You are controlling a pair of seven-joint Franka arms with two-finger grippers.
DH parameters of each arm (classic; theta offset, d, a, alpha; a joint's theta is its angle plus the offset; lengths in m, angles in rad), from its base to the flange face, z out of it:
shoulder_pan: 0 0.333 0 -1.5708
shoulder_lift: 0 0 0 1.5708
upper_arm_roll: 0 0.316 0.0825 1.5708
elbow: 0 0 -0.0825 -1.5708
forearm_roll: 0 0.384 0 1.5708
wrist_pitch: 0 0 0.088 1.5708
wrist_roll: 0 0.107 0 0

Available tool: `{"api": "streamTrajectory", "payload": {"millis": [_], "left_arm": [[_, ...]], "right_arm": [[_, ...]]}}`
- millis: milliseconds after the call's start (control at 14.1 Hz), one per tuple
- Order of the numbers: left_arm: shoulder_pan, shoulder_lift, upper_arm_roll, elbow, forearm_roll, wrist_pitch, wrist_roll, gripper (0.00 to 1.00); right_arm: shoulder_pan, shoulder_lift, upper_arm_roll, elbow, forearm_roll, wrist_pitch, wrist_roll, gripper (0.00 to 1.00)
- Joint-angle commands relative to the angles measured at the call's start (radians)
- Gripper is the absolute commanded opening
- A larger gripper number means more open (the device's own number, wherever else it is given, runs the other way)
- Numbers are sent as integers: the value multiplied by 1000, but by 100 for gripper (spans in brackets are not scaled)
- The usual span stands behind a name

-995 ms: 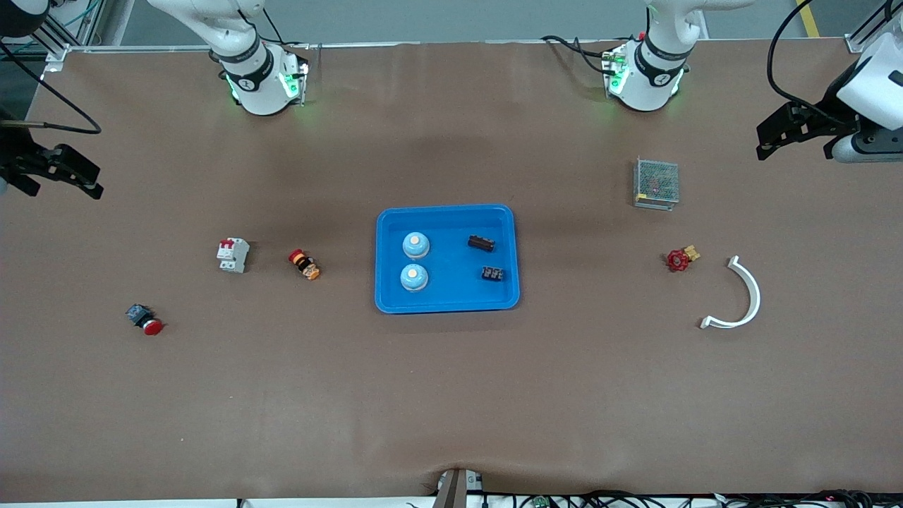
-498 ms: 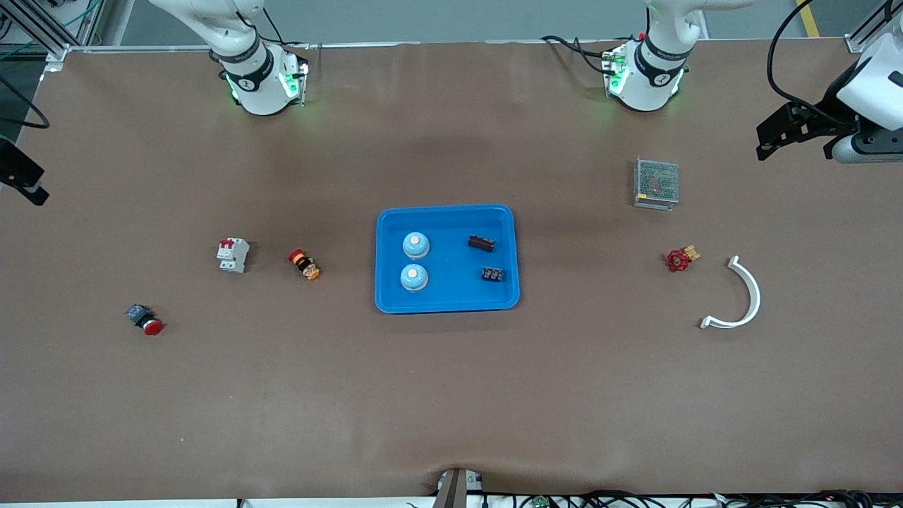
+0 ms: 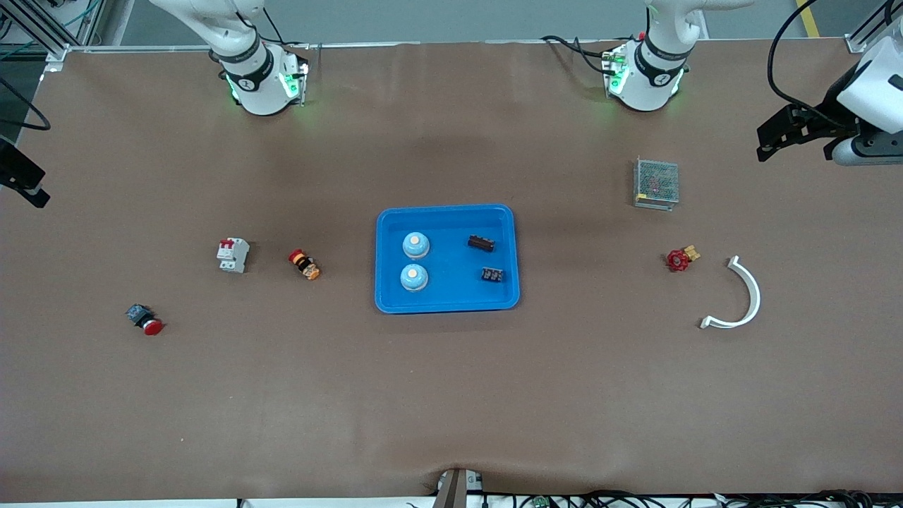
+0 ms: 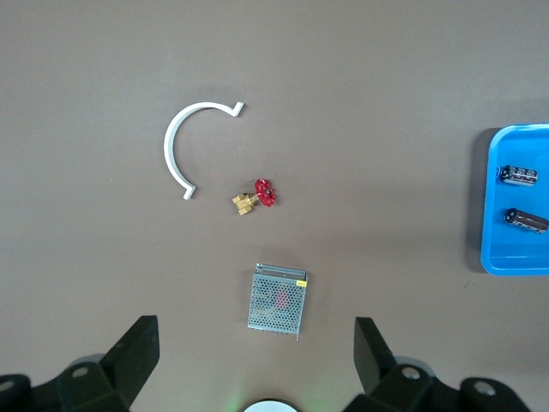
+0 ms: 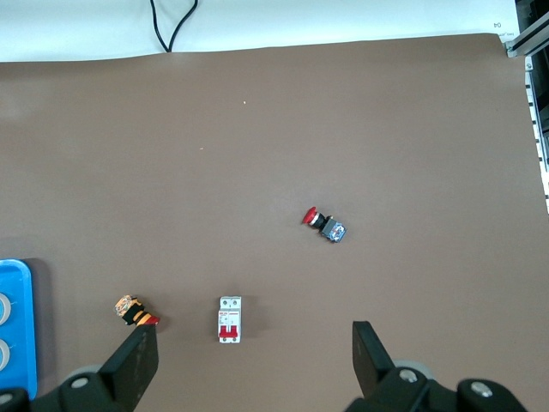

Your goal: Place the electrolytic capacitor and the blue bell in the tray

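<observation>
Tray: the blue tray (image 3: 447, 258) sits mid-desk holding two blue bells (image 3: 415, 245) and two dark capacitors (image 3: 481, 243).
Progress: the placing looks done; nothing of the task appears left outside.
Left gripper (image 4: 257, 365): jaws wide apart, empty, high over the left arm's end.
Right gripper (image 5: 253, 365): jaws wide apart, empty, high over the right arm's end.

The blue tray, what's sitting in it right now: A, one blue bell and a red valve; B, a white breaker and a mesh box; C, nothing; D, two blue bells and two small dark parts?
D: the tray holds two blue bells beside two small dark parts.
</observation>
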Motion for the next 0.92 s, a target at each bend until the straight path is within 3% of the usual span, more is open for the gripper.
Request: {"api": "streamTrajectory", "payload": {"millis": [0, 853], "left_arm": [[8, 1, -3, 5, 12, -8, 15, 100], [8, 10, 0, 17, 12, -8, 16, 100]], "right_arm": [[-8, 7, 8, 26, 16, -18, 5, 100], [7, 5, 11, 26, 18, -32, 5, 100]]}}
